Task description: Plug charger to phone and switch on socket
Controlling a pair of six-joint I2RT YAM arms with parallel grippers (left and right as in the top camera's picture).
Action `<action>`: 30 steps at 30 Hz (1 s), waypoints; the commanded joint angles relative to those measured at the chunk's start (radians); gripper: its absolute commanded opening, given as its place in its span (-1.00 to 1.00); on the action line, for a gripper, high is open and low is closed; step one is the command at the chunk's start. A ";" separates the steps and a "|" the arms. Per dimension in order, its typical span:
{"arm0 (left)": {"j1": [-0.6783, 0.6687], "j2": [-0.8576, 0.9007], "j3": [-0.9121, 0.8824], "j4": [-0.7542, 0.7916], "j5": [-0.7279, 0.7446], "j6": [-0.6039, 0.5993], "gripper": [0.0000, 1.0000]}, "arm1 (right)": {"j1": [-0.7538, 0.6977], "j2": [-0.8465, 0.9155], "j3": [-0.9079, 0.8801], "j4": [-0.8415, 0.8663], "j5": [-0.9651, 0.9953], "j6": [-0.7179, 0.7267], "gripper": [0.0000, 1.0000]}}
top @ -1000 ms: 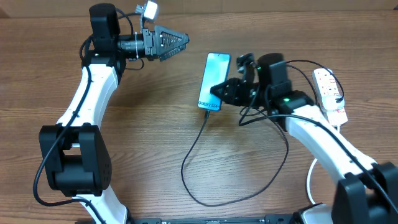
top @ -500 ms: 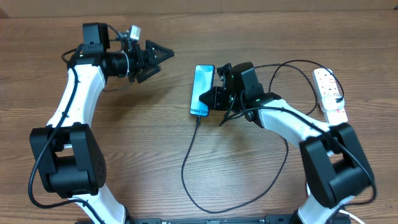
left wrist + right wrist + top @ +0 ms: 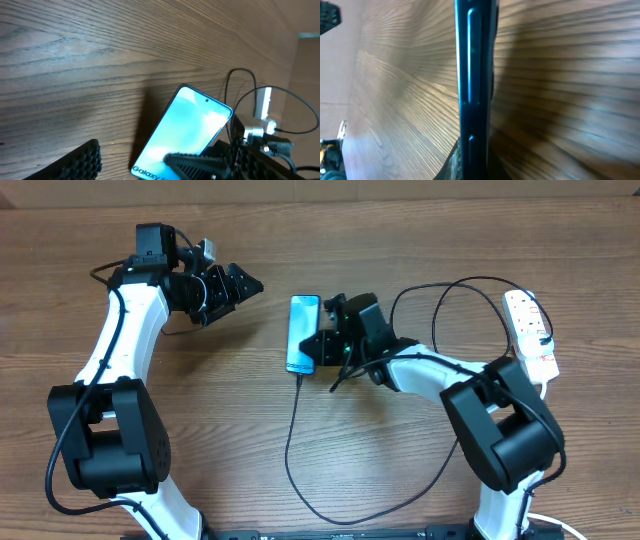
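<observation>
The phone (image 3: 303, 330) has a lit cyan screen and sits mid-table, its right edge in my right gripper (image 3: 322, 345), which is shut on it. In the right wrist view the phone (image 3: 472, 75) shows edge-on, rising from between the gripper's (image 3: 472, 165) fingers. The charger (image 3: 288, 445), a thin black cable, runs from the phone's bottom edge down into a wide loop. My left gripper (image 3: 245, 284) hangs open, left of the phone and apart from it. In its own view the left gripper (image 3: 145, 167) frames the phone (image 3: 195, 120). The white socket (image 3: 530, 330) lies at the far right.
The charger's black cable arcs over the table between the phone and the socket. The charger's loop reaches close to the table's front edge. Bare wood lies to the left of the phone and under the left arm.
My right gripper has carried the phone leftward, toward the left gripper, and the cable trailed along. The left gripper has swung well down and its jaws have narrowed a little.
</observation>
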 commanded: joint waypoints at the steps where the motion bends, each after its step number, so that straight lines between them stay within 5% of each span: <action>1: -0.004 -0.009 0.007 -0.005 -0.055 0.027 0.53 | 0.028 0.053 0.000 0.002 0.065 -0.026 -0.93; 22: -0.016 -0.008 0.007 -0.032 -0.102 0.035 0.52 | 0.030 0.104 0.000 -0.063 -0.014 0.061 -0.91; 30: -0.016 -0.009 0.007 -0.038 -0.102 0.035 0.51 | 0.032 0.104 0.000 -0.061 -0.014 0.061 -0.71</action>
